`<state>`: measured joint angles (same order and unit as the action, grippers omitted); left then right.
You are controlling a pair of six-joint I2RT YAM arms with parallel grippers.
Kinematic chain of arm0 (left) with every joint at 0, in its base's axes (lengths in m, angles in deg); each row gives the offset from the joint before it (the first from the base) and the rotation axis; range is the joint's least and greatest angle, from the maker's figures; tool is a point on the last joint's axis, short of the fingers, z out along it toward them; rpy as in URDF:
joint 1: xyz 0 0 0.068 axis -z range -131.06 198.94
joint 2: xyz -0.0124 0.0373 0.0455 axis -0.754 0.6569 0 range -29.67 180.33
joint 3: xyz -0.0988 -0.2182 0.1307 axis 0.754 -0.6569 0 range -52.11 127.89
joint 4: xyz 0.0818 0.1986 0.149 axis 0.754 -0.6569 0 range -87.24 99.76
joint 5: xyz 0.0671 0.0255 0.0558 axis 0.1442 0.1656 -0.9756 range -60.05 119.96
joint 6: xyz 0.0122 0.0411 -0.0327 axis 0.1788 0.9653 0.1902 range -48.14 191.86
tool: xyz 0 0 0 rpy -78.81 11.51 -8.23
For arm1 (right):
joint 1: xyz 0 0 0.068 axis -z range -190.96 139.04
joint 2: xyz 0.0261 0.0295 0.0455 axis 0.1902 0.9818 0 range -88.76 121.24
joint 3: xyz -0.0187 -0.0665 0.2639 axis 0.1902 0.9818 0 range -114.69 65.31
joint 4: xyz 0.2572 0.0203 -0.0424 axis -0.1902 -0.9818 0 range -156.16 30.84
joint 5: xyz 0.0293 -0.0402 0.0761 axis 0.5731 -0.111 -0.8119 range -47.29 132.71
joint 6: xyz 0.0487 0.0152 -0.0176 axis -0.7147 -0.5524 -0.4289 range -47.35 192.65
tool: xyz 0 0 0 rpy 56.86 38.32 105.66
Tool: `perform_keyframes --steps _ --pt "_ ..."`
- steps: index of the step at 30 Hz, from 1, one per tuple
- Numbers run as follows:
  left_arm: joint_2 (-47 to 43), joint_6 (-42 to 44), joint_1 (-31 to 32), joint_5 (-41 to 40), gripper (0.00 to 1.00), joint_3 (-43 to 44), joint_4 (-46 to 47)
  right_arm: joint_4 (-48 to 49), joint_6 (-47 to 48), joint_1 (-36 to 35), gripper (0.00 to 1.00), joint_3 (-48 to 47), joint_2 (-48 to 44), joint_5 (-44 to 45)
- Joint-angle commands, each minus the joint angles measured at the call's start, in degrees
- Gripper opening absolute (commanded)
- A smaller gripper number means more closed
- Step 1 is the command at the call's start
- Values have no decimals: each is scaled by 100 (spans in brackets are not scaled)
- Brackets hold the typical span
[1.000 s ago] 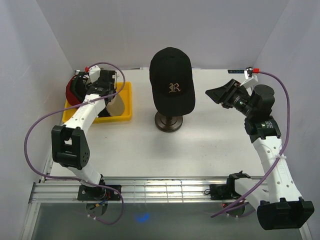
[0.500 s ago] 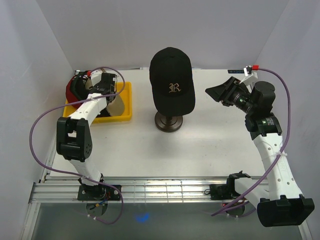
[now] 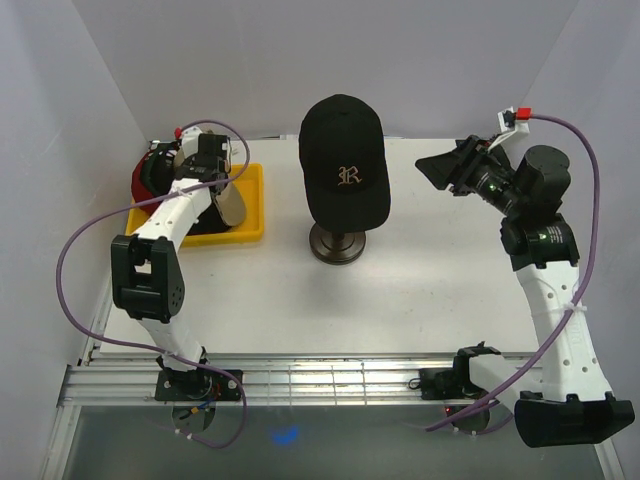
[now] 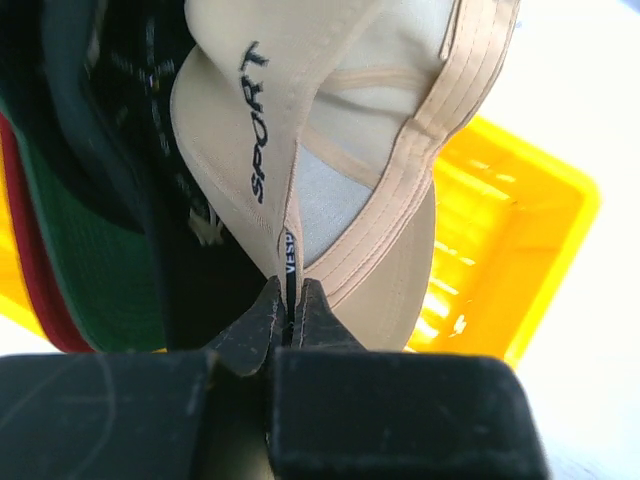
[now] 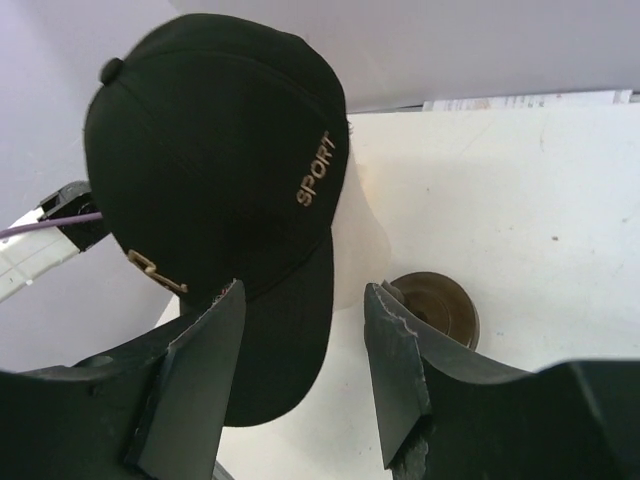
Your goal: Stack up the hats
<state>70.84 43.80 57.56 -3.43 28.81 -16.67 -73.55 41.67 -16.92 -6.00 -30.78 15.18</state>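
A black hat with a gold "R" [image 3: 345,160] [image 5: 210,140] sits on the beige mannequin head [image 5: 365,240] at mid-table. Other hats stand nested in the yellow tray [image 3: 255,232] [image 4: 530,230] at the back left: a tan one [image 4: 340,150] [image 3: 233,205], a black one [image 4: 190,190], a green-brimmed one [image 4: 90,260] and a red one [image 3: 148,180] [image 4: 25,240]. My left gripper [image 3: 215,182] [image 4: 290,300] is shut on the tan hat's lower edge. Raised at the back right, my right gripper [image 3: 437,172] [image 5: 305,288] is open, facing the black hat from a distance.
The mannequin's round dark stand [image 3: 337,243] [image 5: 437,307] rests on the white table. White walls close in the back and both sides. A purple cable [image 3: 70,250] loops beside the left arm.
My left gripper has closed onto the tan hat's edge. The right arm has lifted, its jaws still open.
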Motion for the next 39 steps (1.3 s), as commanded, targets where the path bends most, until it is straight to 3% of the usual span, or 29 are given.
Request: perform_keyframes --steps 1,9,18,22,27,39 --pt "-400 317 -19 43 0 757 -256 -46 373 -194 57 -532 187 -148" --pt "-672 634 -19 289 0 1917 -871 -784 1409 -1785 57 -2113 890 1432" --pt "-1244 617 -27 579 0 2322 -1153 -486 1902 -3156 59 -2256 873 2576" --pt "-1507 634 -19 649 0 2533 -1355 -477 2219 -4409 59 -2606 1189 3445" --pt "-1894 529 -19 868 0 2262 -1452 -512 2553 -5712 59 -3038 1926 4613" --pt "-2984 -6 -19 1501 0 1559 -2199 278 3581 -7515 59 -3759 3798 6794"
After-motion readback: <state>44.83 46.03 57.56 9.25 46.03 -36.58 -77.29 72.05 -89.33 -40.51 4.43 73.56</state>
